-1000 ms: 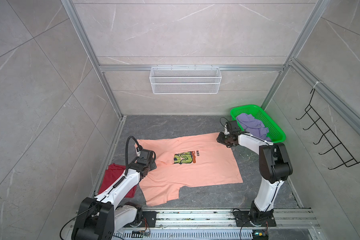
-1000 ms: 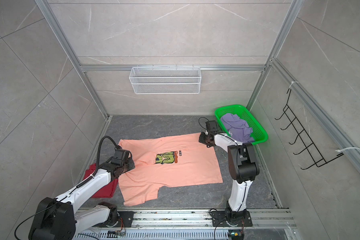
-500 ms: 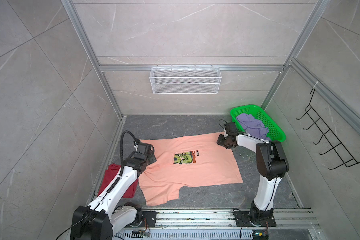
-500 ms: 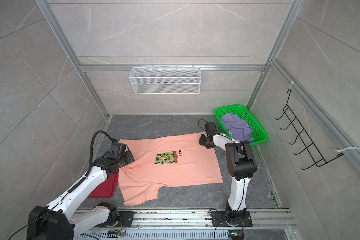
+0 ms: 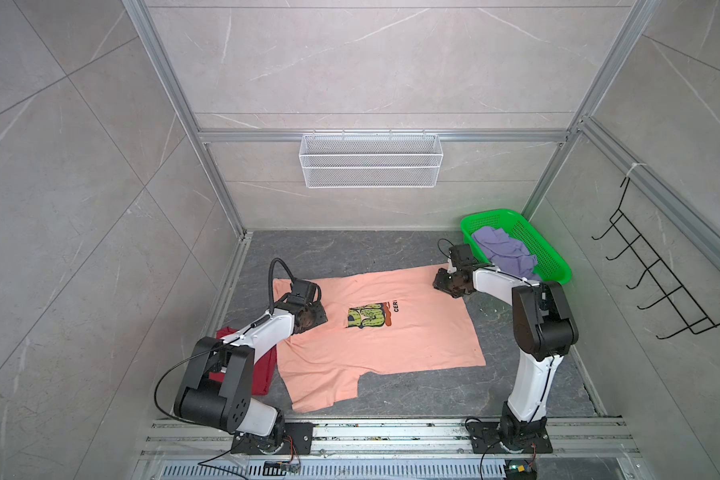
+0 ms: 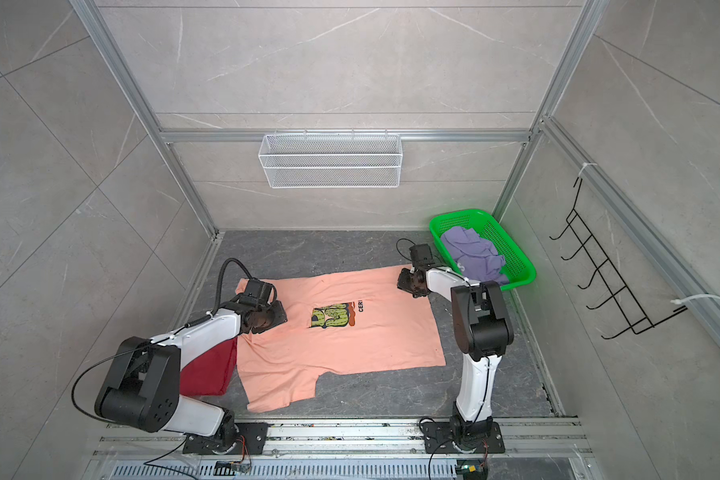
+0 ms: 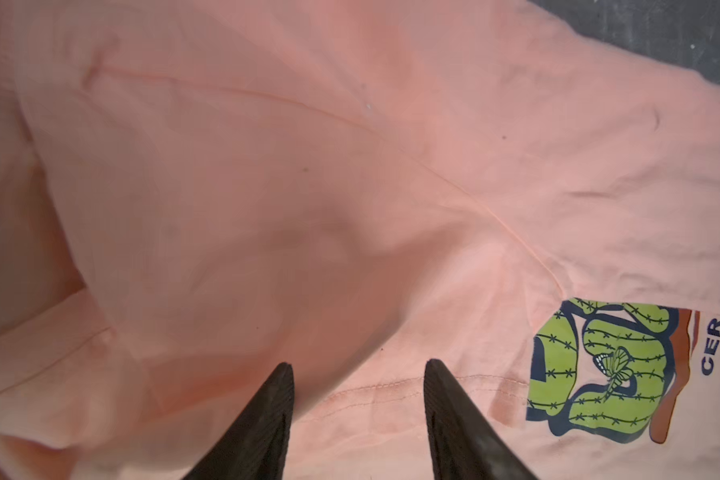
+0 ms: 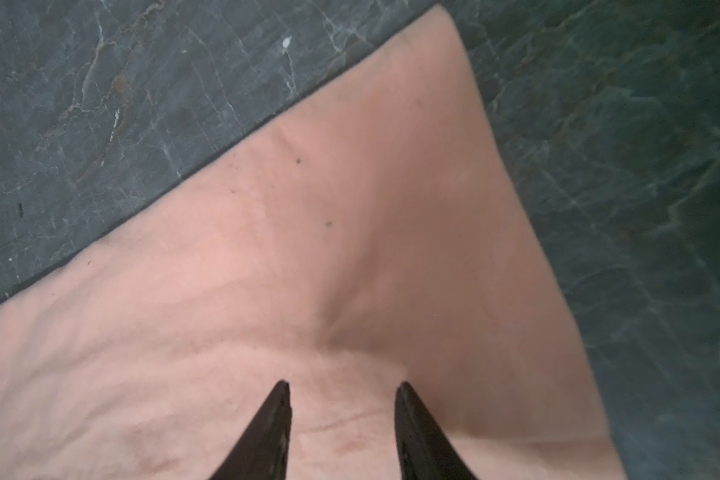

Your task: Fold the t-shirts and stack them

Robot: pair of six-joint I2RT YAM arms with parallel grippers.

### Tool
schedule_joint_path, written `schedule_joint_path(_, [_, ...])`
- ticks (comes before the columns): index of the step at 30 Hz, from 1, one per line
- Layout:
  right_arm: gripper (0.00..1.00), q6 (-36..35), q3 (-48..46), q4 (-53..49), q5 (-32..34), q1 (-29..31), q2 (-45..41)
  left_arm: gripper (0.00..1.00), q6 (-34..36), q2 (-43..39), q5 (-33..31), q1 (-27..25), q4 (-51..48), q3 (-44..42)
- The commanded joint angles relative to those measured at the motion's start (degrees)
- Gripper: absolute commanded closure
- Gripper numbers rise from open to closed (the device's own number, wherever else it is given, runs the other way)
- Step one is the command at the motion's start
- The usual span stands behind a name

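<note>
Peach t-shirt (image 5: 391, 349) lies spread flat, chest print (image 5: 368, 318) up.

You find a green plastic basket (image 5: 535, 243) (image 6: 506, 245) at the back right corner of the floor (image 5: 350, 253), against the right wall. A white wire basket (image 5: 371, 166) hangs on the rear crossbar. A black hook rack (image 5: 663, 267) hangs on the right wall. The floor is dark veined stone. A metal rail (image 5: 391, 432) runs along its front edge.
</note>
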Motion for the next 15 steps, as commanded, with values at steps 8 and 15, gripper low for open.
schedule_joint_path(8, [0.57, -0.26, 0.81, -1.71, 1.47, -1.13, 0.5, 0.5, -8.85, 0.57, 4.61, -0.08, 4.25, -7.1])
schedule_joint_path(15, [0.57, -0.93, 1.1, -2.32, 1.89, -2.48, -1.62, 0.43, -2.1, -4.57, 0.86, 0.83, 0.32, 1.49])
